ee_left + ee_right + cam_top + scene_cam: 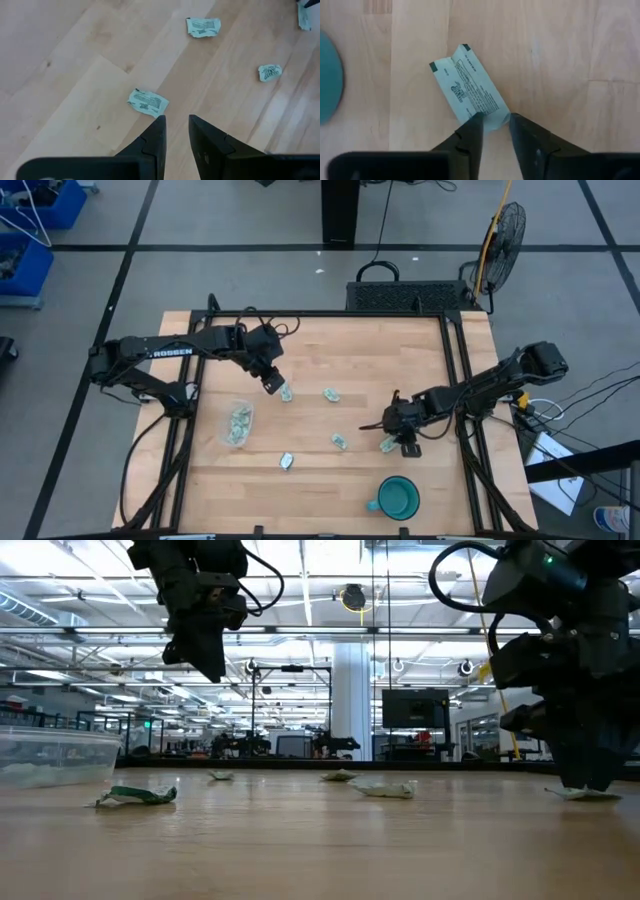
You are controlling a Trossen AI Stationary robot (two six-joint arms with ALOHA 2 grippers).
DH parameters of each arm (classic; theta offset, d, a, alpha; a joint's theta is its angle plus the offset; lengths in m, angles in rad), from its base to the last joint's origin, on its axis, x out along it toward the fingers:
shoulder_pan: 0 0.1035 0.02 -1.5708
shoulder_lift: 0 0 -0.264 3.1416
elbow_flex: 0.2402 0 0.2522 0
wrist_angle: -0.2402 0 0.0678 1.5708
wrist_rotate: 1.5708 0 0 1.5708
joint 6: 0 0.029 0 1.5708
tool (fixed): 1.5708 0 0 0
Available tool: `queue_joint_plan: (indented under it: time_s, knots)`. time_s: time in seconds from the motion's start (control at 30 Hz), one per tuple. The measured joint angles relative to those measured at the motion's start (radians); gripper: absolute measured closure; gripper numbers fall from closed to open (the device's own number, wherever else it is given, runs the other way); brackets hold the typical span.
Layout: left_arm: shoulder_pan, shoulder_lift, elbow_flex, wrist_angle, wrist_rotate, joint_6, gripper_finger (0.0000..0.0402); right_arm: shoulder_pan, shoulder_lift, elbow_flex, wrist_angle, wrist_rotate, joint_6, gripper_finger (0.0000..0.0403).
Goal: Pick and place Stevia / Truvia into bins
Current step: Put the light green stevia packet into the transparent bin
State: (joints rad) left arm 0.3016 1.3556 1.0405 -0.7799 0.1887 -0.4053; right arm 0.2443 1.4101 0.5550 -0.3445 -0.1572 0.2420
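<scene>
Five Stevia sachets lie loose on the tabletop (pixel 330 350) right of the clear tub (pixel 238 423), which holds several more; the right gripper (pixel 392 442) is closing around one sachet (pixel 470 90), the left gripper (pixel 272 383) hovers narrowly parted above another (pixel 148 102)

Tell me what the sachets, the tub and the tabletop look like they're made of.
Sachets: thin matte paper, printed pale green, creased and folded at a corner. Tub: clear, colourless plastic, probably thin; the room shows through its wall. Tabletop: light wood planks, smooth finish, with visible grain and seams.
</scene>
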Motion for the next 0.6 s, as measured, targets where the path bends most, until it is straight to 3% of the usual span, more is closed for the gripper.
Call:
queue_joint_plan:
  time_s: [0.27, 0.6]
  knots:
    - [0.000, 0.000, 0.000, 0.000, -0.016, -0.022, 0.0314, -0.002, 0.001, -0.023, 0.070, 0.030, 0.000, 0.0397]
    - [0.000, 0.000, 0.000, 0.000, -0.032, -0.022, 0.0314, -0.001, -0.017, -0.026, 0.181, 0.052, 0.000, 0.0402]
